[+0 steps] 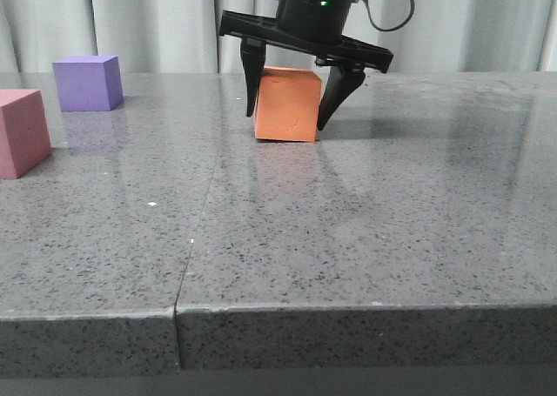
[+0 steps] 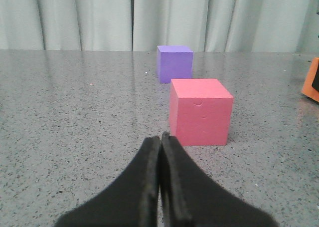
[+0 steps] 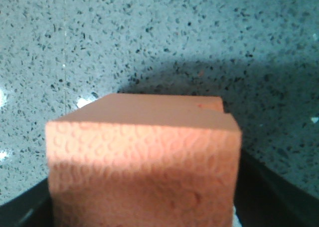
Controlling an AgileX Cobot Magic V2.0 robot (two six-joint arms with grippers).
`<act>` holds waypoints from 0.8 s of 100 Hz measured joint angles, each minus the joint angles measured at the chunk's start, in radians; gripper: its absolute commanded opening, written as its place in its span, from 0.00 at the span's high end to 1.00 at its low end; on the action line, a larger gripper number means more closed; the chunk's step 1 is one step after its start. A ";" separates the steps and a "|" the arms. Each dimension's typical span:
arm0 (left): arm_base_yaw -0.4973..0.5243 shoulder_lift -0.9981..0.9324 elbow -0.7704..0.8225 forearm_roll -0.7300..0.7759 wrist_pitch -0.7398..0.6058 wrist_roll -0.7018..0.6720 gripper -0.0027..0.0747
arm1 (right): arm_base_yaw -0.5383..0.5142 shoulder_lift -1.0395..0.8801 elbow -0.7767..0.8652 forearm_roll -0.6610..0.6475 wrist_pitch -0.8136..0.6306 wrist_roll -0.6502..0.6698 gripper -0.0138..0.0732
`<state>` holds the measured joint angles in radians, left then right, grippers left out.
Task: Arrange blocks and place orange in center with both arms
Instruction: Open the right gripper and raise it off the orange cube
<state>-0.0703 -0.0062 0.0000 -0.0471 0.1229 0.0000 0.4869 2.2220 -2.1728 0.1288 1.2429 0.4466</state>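
Bare table (image 1: 348, 239) front edge nearest; right gripper (image 1: 291, 109) straddles orange cube (image 1: 287, 104), contact unclear; left gripper (image 2: 160, 137) closed, empty.

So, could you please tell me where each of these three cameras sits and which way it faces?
Front: low at the table edge, facing forward; right gripper straddles the orange cube.
Left wrist: low, behind shut left gripper, facing pink cube and purple cube.
Right wrist: looking down on the orange cube; fingers barely visible.
Shared: the orange cube appears in all three.
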 measured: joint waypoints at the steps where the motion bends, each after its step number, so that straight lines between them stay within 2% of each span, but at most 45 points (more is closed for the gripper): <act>1: 0.000 0.000 0.000 0.000 0.000 0.000 0.99 | 0.000 0.000 0.000 0.000 0.000 0.000 0.17; 44: 0.000 0.000 0.000 0.000 0.000 0.000 0.99 | 0.000 -0.013 -0.061 0.025 0.000 -0.015 0.17; 80: 0.000 0.000 0.000 0.000 0.000 0.000 0.99 | 0.000 -0.108 -0.061 0.026 0.002 -0.052 0.19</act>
<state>-0.0703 -0.0062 0.0000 -0.0471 0.1229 0.0000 0.4869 2.1137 -2.2341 0.1543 1.2448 0.3949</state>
